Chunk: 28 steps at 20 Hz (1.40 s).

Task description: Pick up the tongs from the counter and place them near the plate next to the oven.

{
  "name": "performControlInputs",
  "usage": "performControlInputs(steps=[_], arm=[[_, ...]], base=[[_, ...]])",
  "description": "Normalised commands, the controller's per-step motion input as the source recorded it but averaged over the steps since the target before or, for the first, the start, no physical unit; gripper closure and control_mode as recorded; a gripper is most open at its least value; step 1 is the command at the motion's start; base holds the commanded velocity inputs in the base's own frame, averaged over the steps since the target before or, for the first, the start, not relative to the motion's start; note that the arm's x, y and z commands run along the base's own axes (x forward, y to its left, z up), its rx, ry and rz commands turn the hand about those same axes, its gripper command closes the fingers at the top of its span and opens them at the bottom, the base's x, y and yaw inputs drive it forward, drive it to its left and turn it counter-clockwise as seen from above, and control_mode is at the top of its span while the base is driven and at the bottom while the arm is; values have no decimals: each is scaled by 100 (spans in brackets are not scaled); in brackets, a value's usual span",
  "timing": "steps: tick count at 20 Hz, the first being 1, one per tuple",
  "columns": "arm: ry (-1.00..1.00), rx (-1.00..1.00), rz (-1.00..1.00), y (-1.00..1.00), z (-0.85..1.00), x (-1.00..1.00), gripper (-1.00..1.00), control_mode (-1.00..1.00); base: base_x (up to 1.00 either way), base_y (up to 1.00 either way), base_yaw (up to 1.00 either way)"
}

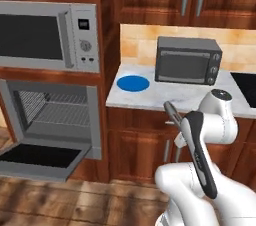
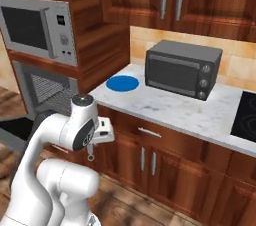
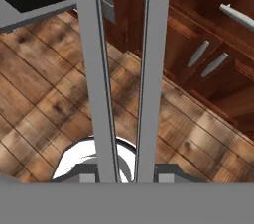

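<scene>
Tongs run right up the middle of your hand view, two long grey arms rising from between the fingertips of your gripper, so the jaws are closed narrow on them. Their long axis lines up with the hand, and they point away over the wood floor toward the cabinet doors. From the left base view you see the tongs sticking up and to the left past your white arm, in the air in front of the counter edge, below the blue plate. That plate lies flat on the counter's left end, beside the toaster oven. Left of it, the oven stands with its door dropped open and wire racks inside.
</scene>
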Motion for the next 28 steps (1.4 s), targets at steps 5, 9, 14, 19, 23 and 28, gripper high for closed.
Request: performControlInputs(steps=[5,9,14,19,23,28], arm=[[0,0,0,0,0,0,100,100],[0,0,0,0,0,0,100,100],[0,0,0,0,0,0,100,100],[0,0,0,0,0,0,100,100],[0,0,0,0,0,0,100,100],[0,0,0,0,0,0,100,100]], base=[[48,23,-34],[46,49,-26],[56,59,-16],[74,1,-13],[69,0,-11],[49,0,-10]])
